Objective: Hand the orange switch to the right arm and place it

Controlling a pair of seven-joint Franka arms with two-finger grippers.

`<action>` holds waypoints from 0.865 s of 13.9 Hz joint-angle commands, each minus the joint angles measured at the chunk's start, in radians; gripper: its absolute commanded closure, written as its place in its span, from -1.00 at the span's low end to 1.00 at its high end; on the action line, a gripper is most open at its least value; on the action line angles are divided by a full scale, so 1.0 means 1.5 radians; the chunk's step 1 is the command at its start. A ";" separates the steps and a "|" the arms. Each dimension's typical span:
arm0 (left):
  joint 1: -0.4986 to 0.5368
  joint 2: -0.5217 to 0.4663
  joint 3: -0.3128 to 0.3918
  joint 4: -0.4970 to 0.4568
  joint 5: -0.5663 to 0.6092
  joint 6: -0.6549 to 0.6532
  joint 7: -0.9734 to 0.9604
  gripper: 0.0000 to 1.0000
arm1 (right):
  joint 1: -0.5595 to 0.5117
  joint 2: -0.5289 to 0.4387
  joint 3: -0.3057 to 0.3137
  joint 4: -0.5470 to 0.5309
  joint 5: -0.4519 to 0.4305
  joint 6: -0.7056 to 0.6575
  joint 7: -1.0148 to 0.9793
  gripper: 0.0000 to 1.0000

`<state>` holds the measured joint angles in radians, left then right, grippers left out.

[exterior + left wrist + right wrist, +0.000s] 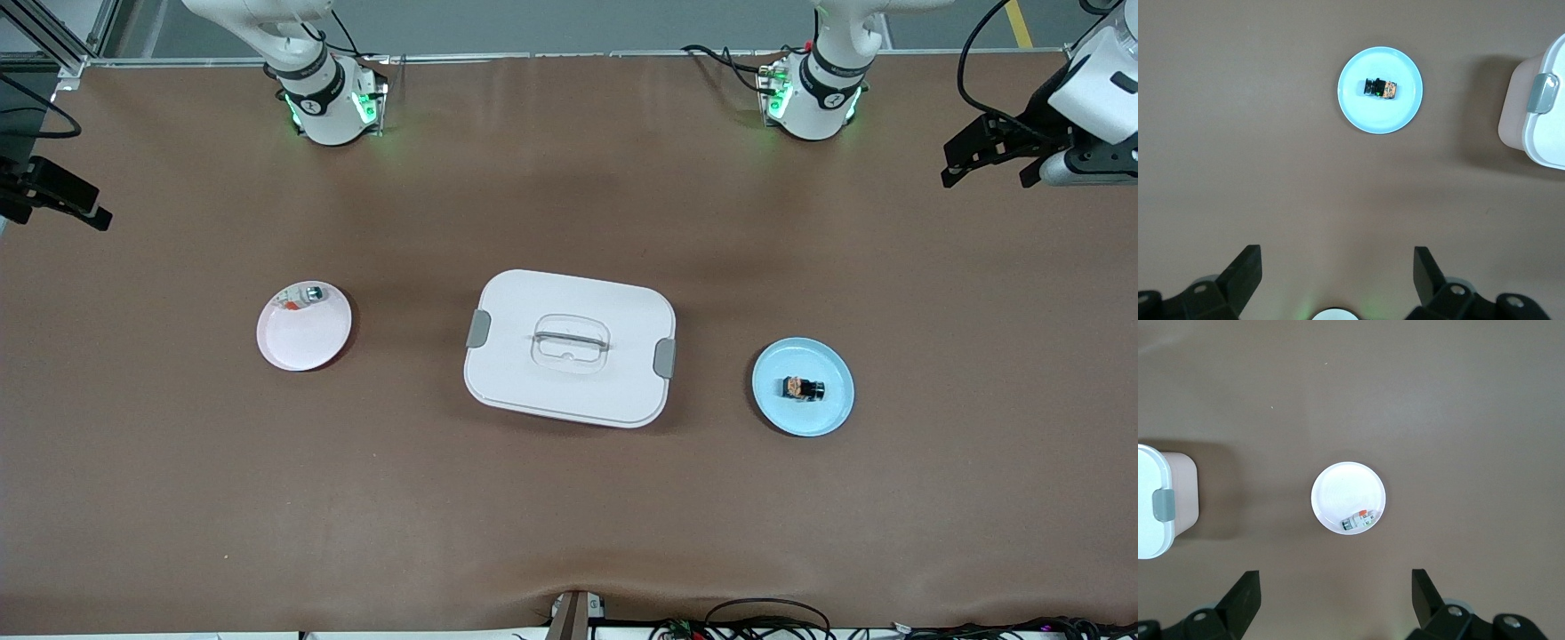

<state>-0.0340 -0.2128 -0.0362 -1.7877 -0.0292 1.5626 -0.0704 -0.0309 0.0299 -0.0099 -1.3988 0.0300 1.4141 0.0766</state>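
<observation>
Nearest the front camera, toward the left arm's end of the table, the orange switch point(803, 388) lies on its side in the middle of a light blue plate point(840, 415), untouched; nothing of the task is done yet. Being so tiny and blocky, it could skid across the smooth plate or tip if the fingers come down off-centre, and a grip across its rounded black end instead of its flat sides would likely let it twist at the handover. A little farther off, in the middle of the table, stands a white lidded box point(569, 348) with grey latches, sitting between the plates, so a low crossing there risks a knock. Toward the right arm's end, a pink-white plate point(302, 342) carries a small white-and-silver piece point(302, 297) with a red-orange bit at its rim: it could be mistaken for the target. Farthest, the left gripper point(991, 162) hangs high over the table's edge with its jaws apart and empty, and the right gripper point(53, 200) waits likewise spread wide over its own end.
</observation>
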 commanded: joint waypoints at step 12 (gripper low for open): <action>-0.001 0.010 -0.002 0.030 -0.003 -0.015 -0.002 -1.00 | -0.002 -0.012 0.007 -0.005 0.000 0.001 0.011 -1.00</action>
<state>-0.0343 -0.2120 -0.0363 -1.7774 -0.0292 1.5626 -0.0720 -0.0306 0.0299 -0.0060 -1.3988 0.0300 1.4145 0.0766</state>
